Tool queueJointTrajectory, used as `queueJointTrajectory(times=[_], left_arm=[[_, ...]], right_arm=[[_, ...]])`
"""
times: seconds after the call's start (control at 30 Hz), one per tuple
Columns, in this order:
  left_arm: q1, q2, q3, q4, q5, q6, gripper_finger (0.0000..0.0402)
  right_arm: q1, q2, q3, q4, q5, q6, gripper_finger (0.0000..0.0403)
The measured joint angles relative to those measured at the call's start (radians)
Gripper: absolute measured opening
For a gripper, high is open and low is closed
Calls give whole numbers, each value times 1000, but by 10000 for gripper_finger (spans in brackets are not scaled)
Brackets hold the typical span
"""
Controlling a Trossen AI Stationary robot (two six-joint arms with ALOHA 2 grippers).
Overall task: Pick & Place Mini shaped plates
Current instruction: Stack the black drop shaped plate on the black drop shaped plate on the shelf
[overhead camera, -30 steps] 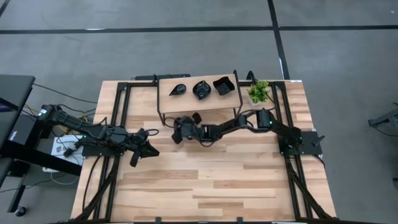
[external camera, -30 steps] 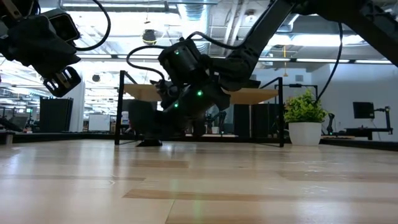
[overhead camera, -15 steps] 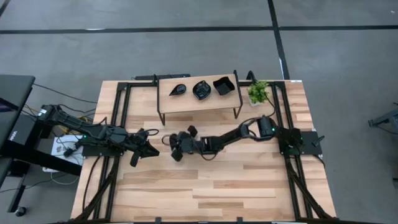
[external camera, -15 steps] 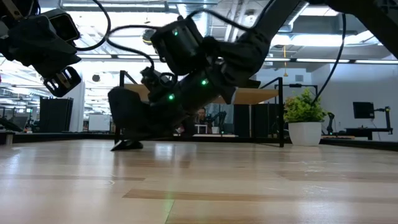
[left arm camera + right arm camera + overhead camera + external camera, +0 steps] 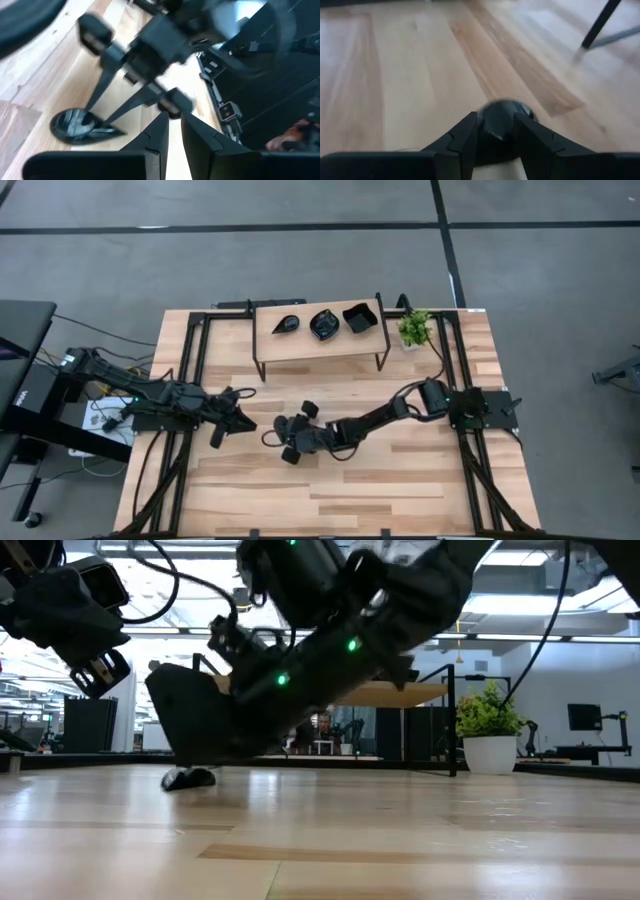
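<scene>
My right gripper reaches over the table's middle and is shut on a small glossy black teardrop plate, which also shows in the low view and the right wrist view. Three more black plates, a leaf-shaped one, a round scalloped one and a square one, lie on a small wooden shelf at the table's far side. My left gripper hangs above the table just left of the held plate, its fingers almost together, holding nothing. My right gripper pinches the teardrop plate between its two fingers at the plate's rounded end. The fingers slant down from the table's right side. The plate lies flat, at the table top or just above it; its pointed end sticks out free.
A small green potted plant stands at the far right beside the shelf. The shelf's thin black legs stand behind the right arm. Bare wood lies toward the near edge.
My right gripper has drawn back from under the shelf toward the table's near edge and a little to the left, carrying the teardrop plate low over the wood. It has come close to my left gripper.
</scene>
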Motion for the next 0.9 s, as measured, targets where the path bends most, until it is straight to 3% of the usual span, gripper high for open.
queueJointTrajectory(times=[0.23,0.43,0.67,0.9], left_arm=[[0,83,0,3,4,0,53],[0,146,0,7,-40,5,53],[0,224,0,6,-52,33,53],[0,255,1,7,22,27,53]], right_arm=[[19,-124,1,-118,106,-29,122],[19,-191,3,-132,-26,66,122],[53,-122,34,-175,-58,254,129],[83,-33,169,-317,17,349,169]])
